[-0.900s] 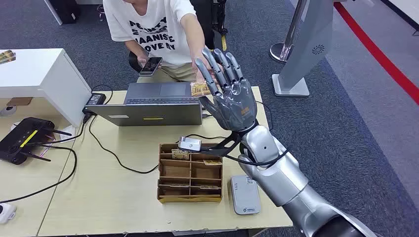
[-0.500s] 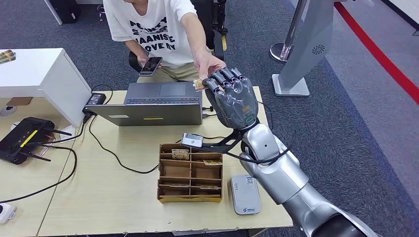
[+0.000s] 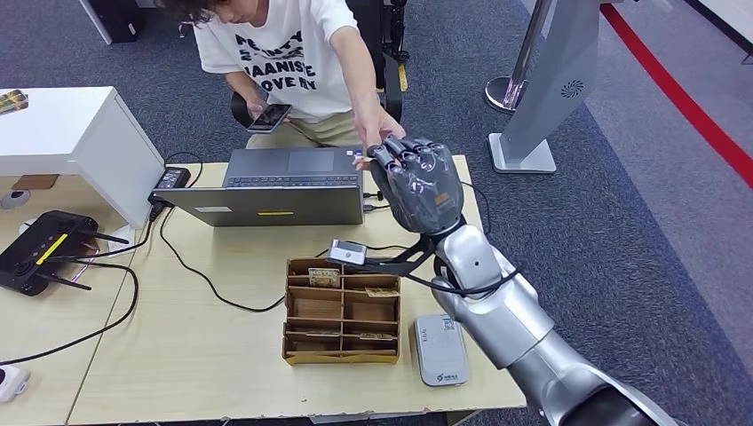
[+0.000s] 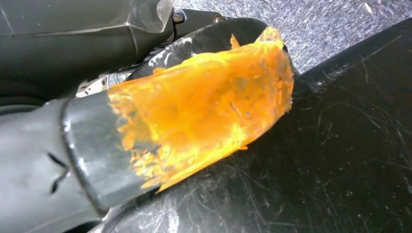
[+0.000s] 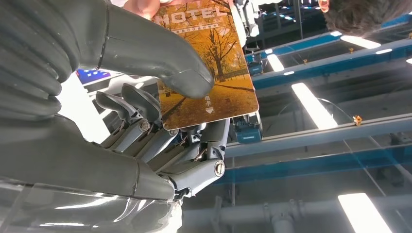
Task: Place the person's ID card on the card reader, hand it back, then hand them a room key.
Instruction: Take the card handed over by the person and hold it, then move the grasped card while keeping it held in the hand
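While right arm reaches over desk (image 3: 222, 355), robot hand (image 3: 417, 182) (fingers curled) pinches hotel card (image 5: 209, 63), person's hand (image 3: 377, 129) touching

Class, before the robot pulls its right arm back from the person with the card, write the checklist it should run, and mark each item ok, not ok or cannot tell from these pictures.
1. Card pinched between thumb and fingers of the right hand: ok, the thumb presses its face.
2. Person's hand off the card: not ok, fingertips remain at its edge.
3. Card is the ID card: not ok; the print reads HOTEL.
4. Card reader bare and near the table's front edge: ok.
5. Path back over the laptop and card organiser: ok, the hand is above both.
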Controlling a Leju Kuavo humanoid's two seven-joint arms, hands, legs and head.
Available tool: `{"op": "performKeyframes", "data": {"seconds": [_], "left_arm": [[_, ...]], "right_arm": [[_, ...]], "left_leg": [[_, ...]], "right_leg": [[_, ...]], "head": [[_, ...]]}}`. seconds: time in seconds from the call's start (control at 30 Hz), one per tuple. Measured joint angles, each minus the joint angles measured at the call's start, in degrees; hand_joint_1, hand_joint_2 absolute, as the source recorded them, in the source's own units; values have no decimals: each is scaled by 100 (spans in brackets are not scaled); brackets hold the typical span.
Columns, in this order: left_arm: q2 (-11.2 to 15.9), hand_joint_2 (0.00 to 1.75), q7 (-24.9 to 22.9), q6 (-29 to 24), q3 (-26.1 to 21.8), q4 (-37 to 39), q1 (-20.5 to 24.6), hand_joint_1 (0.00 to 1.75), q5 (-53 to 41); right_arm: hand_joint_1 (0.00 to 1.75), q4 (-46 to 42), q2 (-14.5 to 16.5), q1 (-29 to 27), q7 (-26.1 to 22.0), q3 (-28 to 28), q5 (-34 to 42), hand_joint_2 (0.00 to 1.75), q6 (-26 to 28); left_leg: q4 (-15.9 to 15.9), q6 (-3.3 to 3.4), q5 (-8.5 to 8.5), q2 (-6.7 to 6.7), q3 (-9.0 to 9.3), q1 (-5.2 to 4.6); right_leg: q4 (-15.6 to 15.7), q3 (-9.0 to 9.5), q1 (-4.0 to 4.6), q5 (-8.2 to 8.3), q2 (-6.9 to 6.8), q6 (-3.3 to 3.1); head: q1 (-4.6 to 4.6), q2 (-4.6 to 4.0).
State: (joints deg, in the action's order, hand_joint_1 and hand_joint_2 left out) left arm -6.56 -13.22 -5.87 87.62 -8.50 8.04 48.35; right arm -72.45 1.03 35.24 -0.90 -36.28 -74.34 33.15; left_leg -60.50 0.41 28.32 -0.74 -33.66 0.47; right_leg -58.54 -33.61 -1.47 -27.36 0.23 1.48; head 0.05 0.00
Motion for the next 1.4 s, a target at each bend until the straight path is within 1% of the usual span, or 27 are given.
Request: {"op": "performKeyframes", "data": {"seconds": [0.1,0.17,0.2,0.27,0.37,0.4,0.43,0.53,0.6,0.63,0.73,0.8,0.87,1.0,1.07,1.23,1.3,1.4], "left_arm": [[0,0,0,5,0,0,2,0,5],[0,0,0,1,0,0,2,0,33],[0,0,0,-6,0,0,2,0,60],[-1,0,4,-27,0,0,2,0,131],[-7,0,33,-96,-1,0,-8,0,261],[-10,0,45,-116,-2,0,-12,0,291],[-13,0,56,-129,-2,0,-14,0,309],[-19,0,64,-140,-2,0,-17,0,328],[-20,0,69,-157,-3,0,-19,0,360],[-20,0,77,-174,-4,0,-22,0,389],[-22,0,126,-233,-13,0,-41,0,501],[-23,0,160,-276,-27,0,-56,0,581],[-25,0,184,-318,-52,0,-74,0,662],[-29,0,216,-423,-133,0,-102,0,807],[-32,0,231,-479,-185,0,-119,0,874],[-35,0,236,-564,-289,0,-177,0,978],[-35,0,236,-577,-314,0,-181,0,984],[-35,0,235,-589,-330,0,-180,0,980]], "right_arm": [[175,14,13,-55,-68,0,180,175,-50],[175,3,38,-130,-160,3,522,175,-131],[175,-21,57,-181,-223,10,789,175,-199],[175,-170,115,-331,-381,53,1558,175,-402],[175,-683,231,-664,-624,168,3129,175,-828],[175,-880,262,-772,-675,200,3529,175,-939],[175,-1056,285,-867,-704,226,3771,175,-1007],[175,-1404,315,-1034,-744,274,3958,175,-1073],[175,-1574,324,-1116,-839,298,4266,175,-1172],[175,-1672,327,-1175,-919,309,4571,175,-1262],[175,-2095,282,-1458,-1160,325,5820,175,-1583],[175,-2410,166,-1709,-1263,328,6512,175,-1734],[175,-2681,-21,-2001,-1333,350,7030,175,-1843],[175,-2960,-530,-2736,-1443,530,8033,175,-2214],[175,-2981,-825,-3193,-1477,712,8378,175,-2405],[175,-3026,-1537,-4328,-1531,1244,8680,175,-2616],[175,-3068,-1774,-4601,-1509,1340,8695,175,-2644],[175,-3101,-2029,-4799,-1423,1371,8662,175,-2661]], "left_leg": [[0,0,0,0,0,0],[0,0,0,0,0,0],[0,0,0,0,0,0],[0,0,0,0,0,0],[0,-1,1,0,-2,1],[0,-2,2,0,-3,1],[0,-2,2,1,-4,1],[0,-2,2,1,-5,1],[0,-2,2,2,-5,1],[0,-2,2,2,-4,1],[0,-1,2,1,-4,1],[0,-1,3,1,-4,1],[0,1,6,1,-5,0],[0,8,12,0,-5,0],[0,10,14,-3,-7,0],[0,15,26,0,-9,-1],[0,14,30,5,-9,-1],[0,11,32,10,-6,0]], "right_leg": [[0,0,0,0,0,0],[0,0,0,0,0,0],[0,0,0,0,0,0],[0,0,0,0,0,0],[0,-2,1,-2,0,-1],[0,-3,1,-3,0,-1],[0,-4,1,-3,0,-1],[0,-6,1,-3,1,-1],[1,-5,0,-3,0,-1],[1,-5,1,-3,0,0],[3,-5,1,-3,-1,0],[5,-5,0,-3,-1,0],[8,-5,0,-4,-1,0],[15,-2,1,-7,-5,4],[17,0,0,-8,-8,5],[20,-1,0,-9,-7,6],[19,-1,0,-9,-3,6],[19,-1,1,-9,2,6]], "head": [[1,0],[1,0],[1,0],[1,0],[0,0],[1,0],[1,0],[1,0],[0,0],[1,0],[0,0],[1,0],[1,0],[1,0],[1,0],[1,0],[1,0],[1,0]]}}
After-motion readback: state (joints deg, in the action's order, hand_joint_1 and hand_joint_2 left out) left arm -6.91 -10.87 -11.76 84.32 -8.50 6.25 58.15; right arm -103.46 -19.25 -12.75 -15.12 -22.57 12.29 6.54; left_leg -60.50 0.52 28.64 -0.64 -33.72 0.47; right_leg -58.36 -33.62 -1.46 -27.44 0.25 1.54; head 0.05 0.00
